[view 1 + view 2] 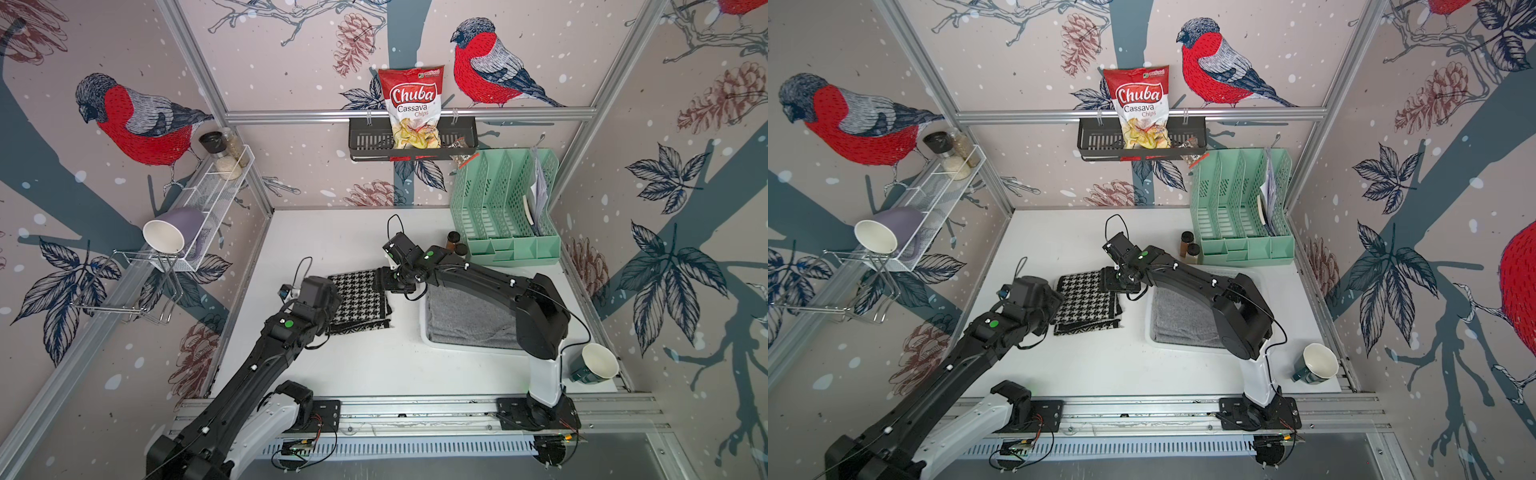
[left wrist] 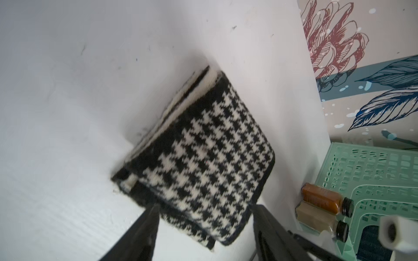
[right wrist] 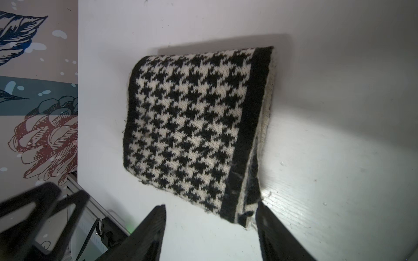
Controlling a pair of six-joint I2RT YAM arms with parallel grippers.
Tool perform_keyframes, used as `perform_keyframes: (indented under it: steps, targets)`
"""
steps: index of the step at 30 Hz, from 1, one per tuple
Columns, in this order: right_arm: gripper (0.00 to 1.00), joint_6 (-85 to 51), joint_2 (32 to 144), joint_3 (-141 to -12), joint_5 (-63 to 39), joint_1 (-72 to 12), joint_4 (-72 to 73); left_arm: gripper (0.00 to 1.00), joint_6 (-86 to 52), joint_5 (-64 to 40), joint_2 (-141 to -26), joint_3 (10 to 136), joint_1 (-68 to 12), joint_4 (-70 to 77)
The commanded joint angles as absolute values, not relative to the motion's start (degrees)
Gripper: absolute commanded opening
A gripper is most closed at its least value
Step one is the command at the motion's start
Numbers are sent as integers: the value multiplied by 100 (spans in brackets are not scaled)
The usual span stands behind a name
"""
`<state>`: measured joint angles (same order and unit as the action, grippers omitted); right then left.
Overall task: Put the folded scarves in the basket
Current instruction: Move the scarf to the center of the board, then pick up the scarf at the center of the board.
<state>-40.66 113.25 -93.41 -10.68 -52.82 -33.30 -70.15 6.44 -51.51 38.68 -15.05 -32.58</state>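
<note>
The folded black-and-white houndstooth knit scarf (image 1: 360, 301) lies flat on the white table (image 1: 374, 365), just left of the shallow white perforated plastic basket (image 1: 465, 348). The left gripper (image 2: 205, 206) and right gripper (image 3: 211, 206) stand spread and empty at its left and right edges. Pinching only the top layer could unfold the scarf or snag it on the rim.

Basket (image 1: 465, 347) partly behind right arm (image 1: 498, 286)

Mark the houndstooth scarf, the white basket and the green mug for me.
scarf (image 1: 359, 301): in a top view, the middle of its folded top face.
basket (image 1: 424, 322): in a top view, the white rim on the side nearest the scarf.
green mug (image 1: 595, 365): in a top view, its white inside.
</note>
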Motion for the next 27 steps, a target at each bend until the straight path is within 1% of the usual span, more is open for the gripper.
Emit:
perform_keyframes:
  steps: [1,3,7,11,12,14,18,22,27]
  targets:
    - [69,-4248,11467,-9411,-1130,-5267,-3363,69,-4992,-966,-5448,4046,-156,-3061]
    - [69,-4334,11568,-9442,-1104,-5273,-3360,69,-4419,-859,-5743,4317,145,-3238]
    - [69,-4434,11786,-9483,-1122,-5208,-3312,67,-3857,-897,-6529,4426,197,-3130]
    - [68,-4473,12033,-9450,-1270,-5125,-3163,65,-3768,-1802,-7202,4098,361,-2424]
    - [68,-4473,12075,-9446,-1308,-5115,-3133,65,-3757,-1908,-7311,4055,386,-2302]
    - [69,-4456,12173,-9446,-1409,-5097,-3049,66,-3717,-1798,-7553,4050,402,-2236]
    - [68,-4452,12367,-9435,-1614,-5094,-2917,66,-3685,-1968,-7754,3904,404,-1892]
    - [63,-4480,12548,-9435,-1660,-5114,-2857,64,-3714,-2042,-7832,3731,405,-1754]
    - [60,-4535,12678,-9431,-1742,-5124,-2788,60,-3759,-2114,-7899,3512,409,-1558]
